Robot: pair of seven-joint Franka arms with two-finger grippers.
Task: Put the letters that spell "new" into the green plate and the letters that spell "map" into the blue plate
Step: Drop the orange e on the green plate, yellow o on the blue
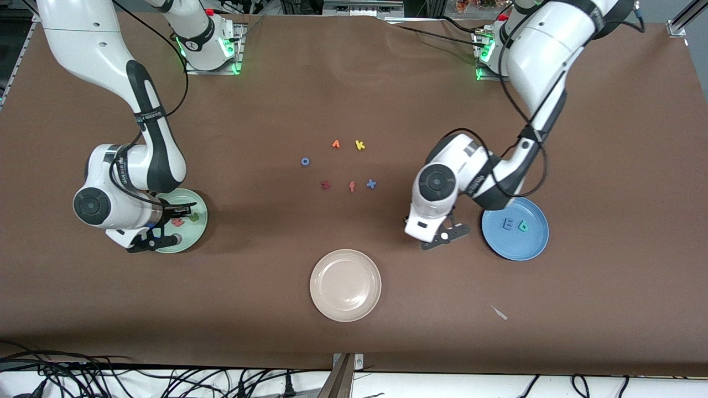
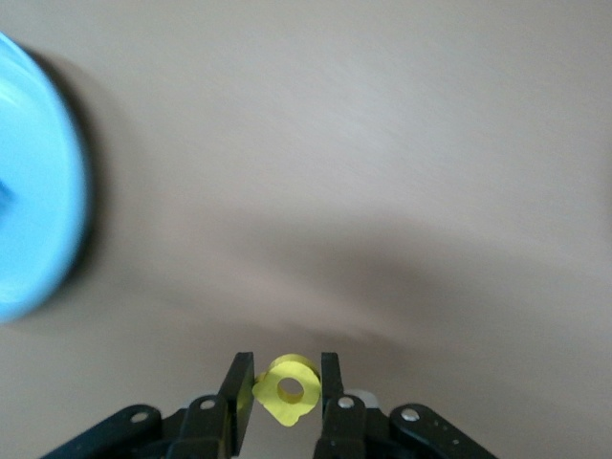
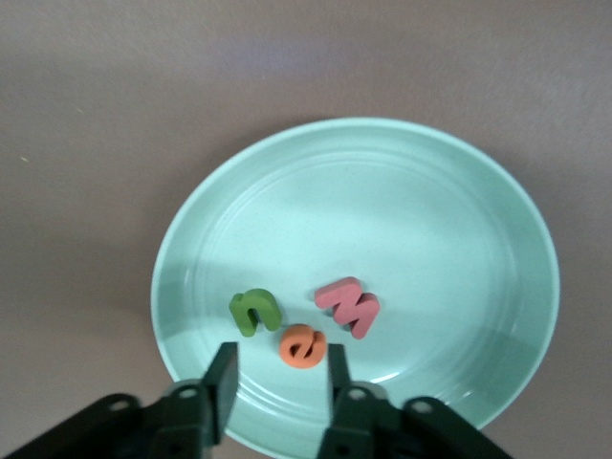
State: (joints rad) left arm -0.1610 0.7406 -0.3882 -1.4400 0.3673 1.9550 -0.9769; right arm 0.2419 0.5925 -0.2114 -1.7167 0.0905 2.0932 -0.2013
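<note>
Right gripper hangs over the green plate at the left of the front frame; its fingers are parted with nothing between them, and the orange e lies on the plate just past the tips; beside the e sit the green n and the pink w, so all three are in the green plate, close together, the e nearly touching the n.

Left gripper is over the bare tabletop just beside the blue plate, at the right of the front frame; its fingers are clamped on the yellow a, which shows at the bottom of the left wrist frame; the blue m and teal p lie side by side in the blue plate.

Mid-frame on the tabletop there's a loose bunch: an orange letter, yellow k, blue o, dark red z, pink f, blue x; a beige plate sits lower centre, nearest the camera.
</note>
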